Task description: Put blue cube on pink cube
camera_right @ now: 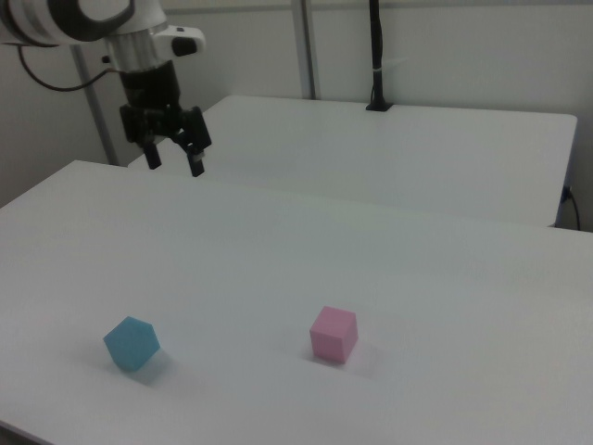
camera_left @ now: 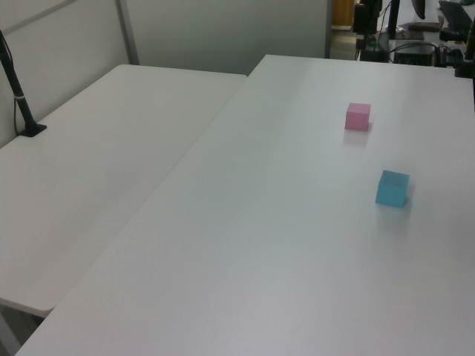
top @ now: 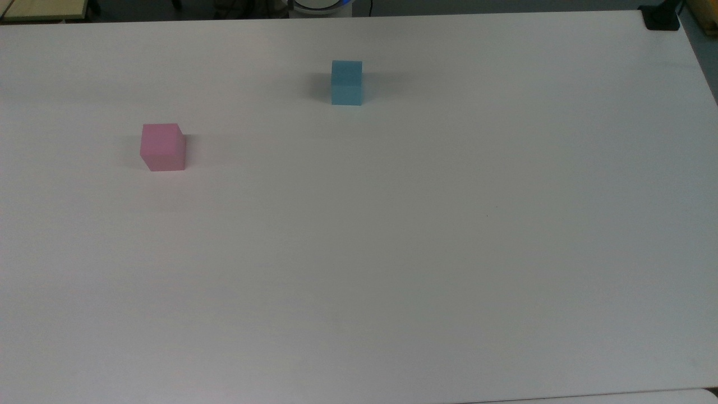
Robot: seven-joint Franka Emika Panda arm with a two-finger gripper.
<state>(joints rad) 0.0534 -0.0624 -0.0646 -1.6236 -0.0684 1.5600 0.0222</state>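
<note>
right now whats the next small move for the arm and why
Probably bring the gripper down toward the blue cube. Its fingers are open and empty, high above the table, and the blue cube sits apart from the pink cube, not yet picked up.

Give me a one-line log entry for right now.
stage: pre-grasp | gripper: open, raised, holding nothing | blue cube: on table, untouched | pink cube: on table, apart from blue cube

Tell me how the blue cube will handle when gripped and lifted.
The blue cube looks matte with flat faces, so it probably won't slip or roll. Its sharp, unsagging edges suggest it's stiff. It's small, likely light.
</note>
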